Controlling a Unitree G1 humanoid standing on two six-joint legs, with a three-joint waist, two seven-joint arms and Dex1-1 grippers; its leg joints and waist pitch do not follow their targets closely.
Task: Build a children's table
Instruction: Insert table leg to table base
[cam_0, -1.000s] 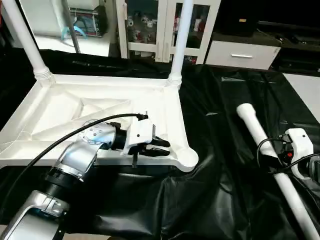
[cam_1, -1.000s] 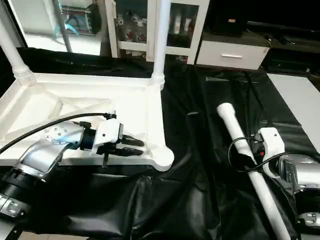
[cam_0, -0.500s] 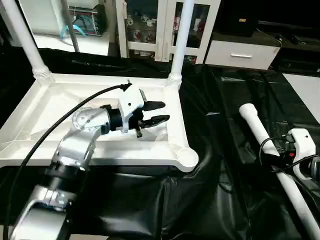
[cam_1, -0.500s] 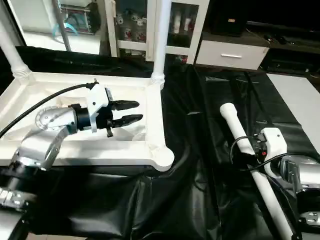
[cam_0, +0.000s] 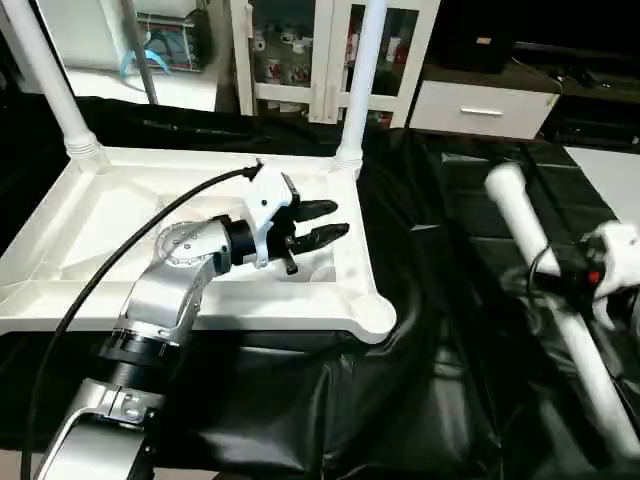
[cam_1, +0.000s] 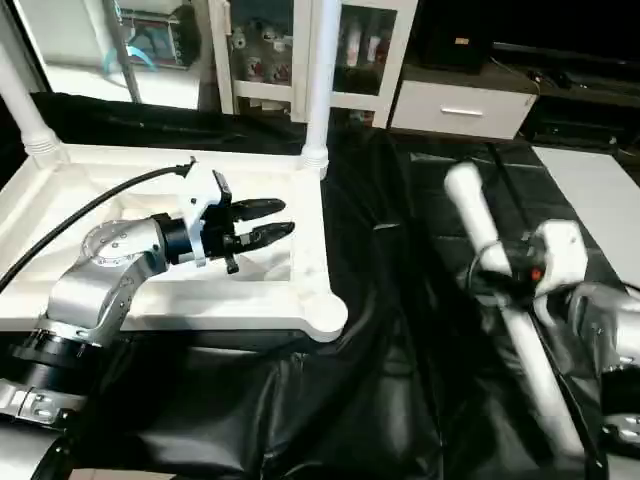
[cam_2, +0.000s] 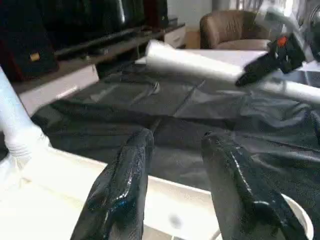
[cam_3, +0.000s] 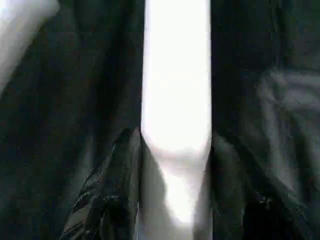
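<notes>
While the right fingers (cam_3: 120, 200) are clenched around the loose leg (cam_1: 490, 270), its thick end tilted up off the black cloth (cam_0: 440, 300), the left fingers (cam_0: 325, 222) hover parted and empty over the upturned children's table (cam_0: 100, 230). The empty corner socket (cam_0: 375, 315) sits just below them; I'd swing the leg's other end squarely over it before pressing in.

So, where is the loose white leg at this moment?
In the left eye view the loose leg is on the robot's right, over the black cloth, beside the upturned tabletop, with the right claw closed around it.
</notes>
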